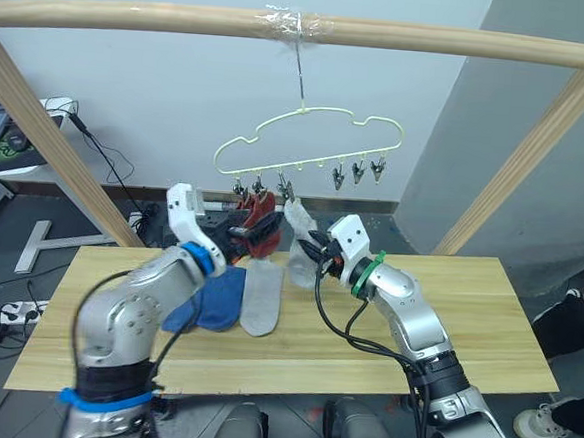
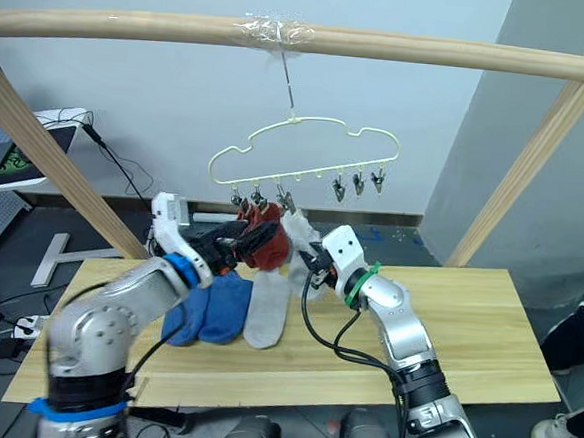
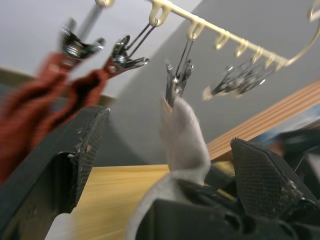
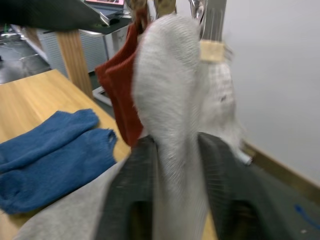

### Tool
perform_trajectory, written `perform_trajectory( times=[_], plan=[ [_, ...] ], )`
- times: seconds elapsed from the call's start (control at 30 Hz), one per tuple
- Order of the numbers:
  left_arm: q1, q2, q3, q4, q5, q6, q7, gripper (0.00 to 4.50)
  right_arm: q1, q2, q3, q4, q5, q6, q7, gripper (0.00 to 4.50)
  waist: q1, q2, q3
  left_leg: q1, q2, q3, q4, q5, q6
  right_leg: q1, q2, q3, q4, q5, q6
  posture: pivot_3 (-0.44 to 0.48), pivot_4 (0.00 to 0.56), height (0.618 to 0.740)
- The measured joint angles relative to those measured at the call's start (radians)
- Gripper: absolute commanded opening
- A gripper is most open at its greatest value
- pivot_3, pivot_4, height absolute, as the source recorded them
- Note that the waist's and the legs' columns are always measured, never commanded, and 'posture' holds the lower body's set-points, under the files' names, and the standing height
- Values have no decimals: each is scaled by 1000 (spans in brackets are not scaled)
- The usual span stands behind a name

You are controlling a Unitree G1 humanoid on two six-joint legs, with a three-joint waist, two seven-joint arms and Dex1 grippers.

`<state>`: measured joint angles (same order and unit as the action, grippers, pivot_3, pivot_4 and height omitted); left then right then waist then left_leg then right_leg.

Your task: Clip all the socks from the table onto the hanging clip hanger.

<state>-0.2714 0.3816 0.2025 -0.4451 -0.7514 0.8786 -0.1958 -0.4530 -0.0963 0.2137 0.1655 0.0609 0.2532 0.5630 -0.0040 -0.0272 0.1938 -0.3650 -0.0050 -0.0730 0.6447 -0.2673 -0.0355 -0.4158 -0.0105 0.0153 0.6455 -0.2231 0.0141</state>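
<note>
While three socks hang | three lie on table | right fingers pinch grey sock, left fingers apart

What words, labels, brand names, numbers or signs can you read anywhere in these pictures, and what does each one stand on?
No readable text anywhere.
The clip hanger, its clips, the hanging grey sock and the blue socks on the table bear no print.
The screen at the far left shows green shapes too small to read.
</note>
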Motion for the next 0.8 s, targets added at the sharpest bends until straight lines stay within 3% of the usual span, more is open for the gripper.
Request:
perform_trajectory(
  times=[0.17,0.2,0.37,0.53,0.8],
  plan=[
    [36,26,1,-63,45,-37,3,4500,2,-6,-5,-1,7,17,-2,4285,20,0,1,0,-1,0,0,0,0,0,-4,-1,-1,0,0,182,180,740],
    [37,37,2,-65,45,-33,3,4500,5,-8,-8,-6,8,21,-7,4450,24,0,1,0,-1,0,0,0,0,0,-4,-1,0,0,-1,182,180,740],
    [89,197,8,-82,66,-53,-128,4500,35,-13,-64,-110,1,88,-117,4450,29,2,3,-5,-1,0,-1,0,0,-5,-4,-1,0,-1,-1,188,184,740],
    [102,172,39,-64,49,-63,-150,4500,35,-7,-93,-209,-2,152,-197,4450,30,1,7,-7,-1,-2,-1,0,0,-6,-5,-3,-1,-1,-1,207,206,740],
    [176,229,25,-97,120,-187,-262,4500,52,25,-137,-326,5,190,-303,4450,37,4,17,-13,-1,-3,-1,0,0,-10,-6,-5,-2,-2,-2,244,213,740]
  ],
)
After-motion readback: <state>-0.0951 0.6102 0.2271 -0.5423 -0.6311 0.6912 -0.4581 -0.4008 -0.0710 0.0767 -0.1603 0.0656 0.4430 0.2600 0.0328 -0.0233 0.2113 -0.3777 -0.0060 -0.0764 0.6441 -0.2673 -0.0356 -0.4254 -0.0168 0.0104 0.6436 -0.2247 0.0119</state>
